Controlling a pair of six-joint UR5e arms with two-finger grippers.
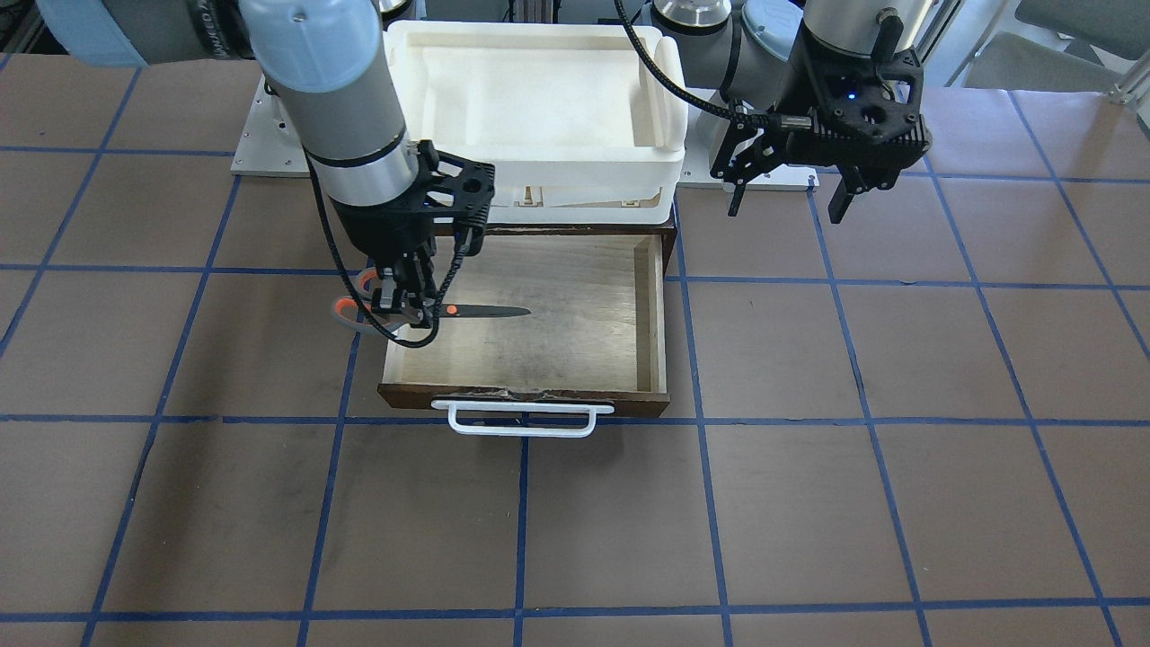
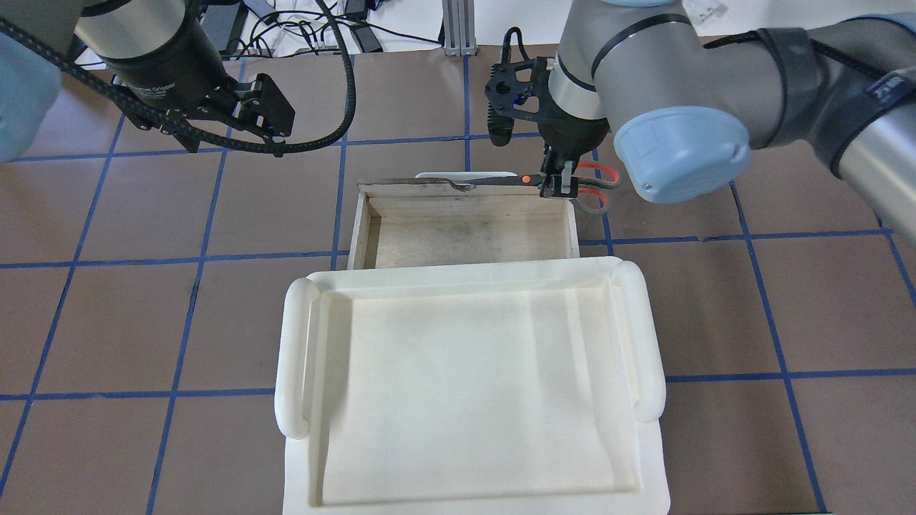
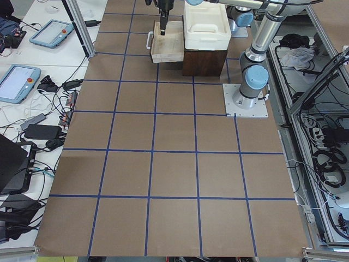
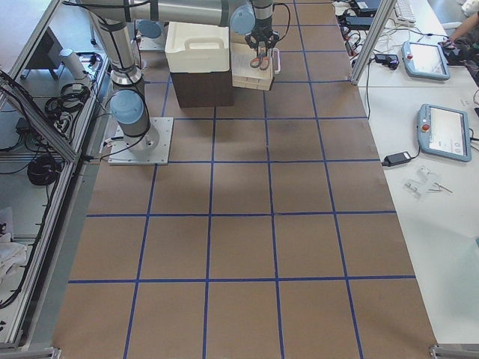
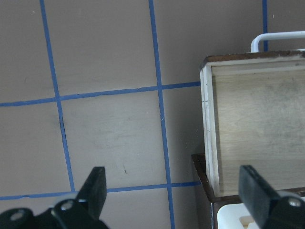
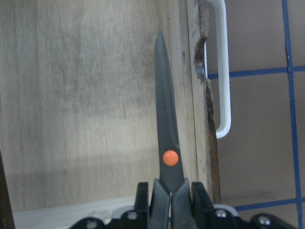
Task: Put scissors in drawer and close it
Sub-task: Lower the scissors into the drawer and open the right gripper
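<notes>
The scissors (image 1: 485, 312) have grey handles lined orange-red and an orange pivot dot. My right gripper (image 1: 404, 305) is shut on them just behind the pivot. They hang level, with the handles outside the drawer's side wall and the slim blades (image 6: 164, 119) over the drawer floor near its front. The drawer (image 2: 465, 239), a shallow light plywood box, stands pulled out, and its white bar handle (image 1: 521, 420) is on the dark front. My left gripper (image 1: 791, 198) hovers open and holds nothing, off to the drawer's other side, its fingers (image 5: 95, 188) spread wide above the brown table.
A white plastic tray (image 2: 465, 386) sits on top of the dark cabinet (image 3: 204, 61) that the drawer slides out of. The brown table carries a grid of blue tape lines. Tablets and cables lie on side benches beyond the table's edges.
</notes>
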